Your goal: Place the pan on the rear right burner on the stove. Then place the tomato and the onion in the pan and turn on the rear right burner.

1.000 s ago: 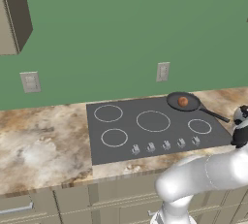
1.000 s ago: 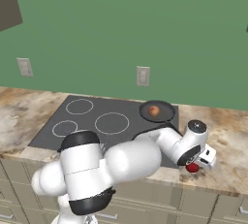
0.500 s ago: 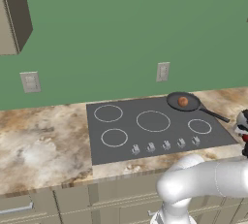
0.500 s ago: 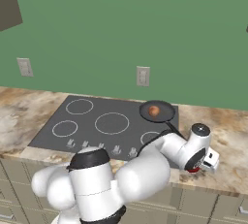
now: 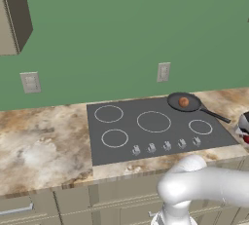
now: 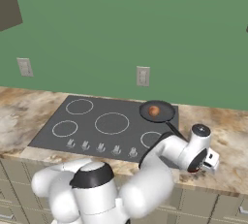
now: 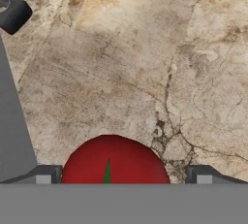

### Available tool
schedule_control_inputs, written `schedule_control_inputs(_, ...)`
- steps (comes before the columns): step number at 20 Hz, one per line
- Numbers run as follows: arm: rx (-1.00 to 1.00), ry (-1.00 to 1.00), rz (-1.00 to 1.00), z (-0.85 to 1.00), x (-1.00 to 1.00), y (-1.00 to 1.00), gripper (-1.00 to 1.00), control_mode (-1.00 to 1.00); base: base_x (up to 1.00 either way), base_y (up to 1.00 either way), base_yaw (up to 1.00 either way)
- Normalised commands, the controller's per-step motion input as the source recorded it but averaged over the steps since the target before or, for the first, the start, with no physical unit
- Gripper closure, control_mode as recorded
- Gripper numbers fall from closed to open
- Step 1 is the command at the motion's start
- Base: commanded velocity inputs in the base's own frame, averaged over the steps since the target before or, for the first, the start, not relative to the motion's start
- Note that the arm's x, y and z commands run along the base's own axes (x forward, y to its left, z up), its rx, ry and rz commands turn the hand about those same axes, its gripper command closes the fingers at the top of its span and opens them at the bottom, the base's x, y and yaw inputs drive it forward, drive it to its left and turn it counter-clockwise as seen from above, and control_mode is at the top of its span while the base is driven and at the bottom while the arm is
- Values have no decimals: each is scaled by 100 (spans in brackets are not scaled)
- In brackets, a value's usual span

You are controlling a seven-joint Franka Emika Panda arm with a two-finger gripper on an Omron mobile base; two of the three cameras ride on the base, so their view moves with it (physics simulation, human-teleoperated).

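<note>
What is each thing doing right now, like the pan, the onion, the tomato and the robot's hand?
pan: sitting on the rear right burner of the stove.
onion: lying in the pan.
tomato: on the counter, between the fingertips, not yet gripped.
gripper: open, down around the tomato.

Glossy red tomato (image 7: pixel 115 160), mottled stone-look counter (image 7: pixel 145 63), dark glass stove (image 5: pixel 151 126)

One pan (image 5: pixel 184 102), one onion (image 5: pixel 183 102), one tomato (image 7: pixel 115 159), five burner rings and five knobs (image 5: pixel 167 146).
</note>
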Motion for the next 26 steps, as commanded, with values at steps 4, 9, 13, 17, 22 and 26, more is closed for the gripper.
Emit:
schedule_control_inputs(4,0,0,0,-16,0,0,100,-100,0,0,0)
schedule_control_inputs(9,0,0,0,-6,0,0,100,-100,0,0,0)
schedule_control_inputs(13,0,0,0,0,0,0,100,-100,0,0,0)
schedule_control_inputs(17,0,0,0,19,13,0,100,-100,0,0,0)
schedule_control_inputs(22,0,0,0,46,0,0,100,-100,0,0,0)
schedule_control_inputs(26,0,0,0,53,0,0,100,-100,0,0,0)
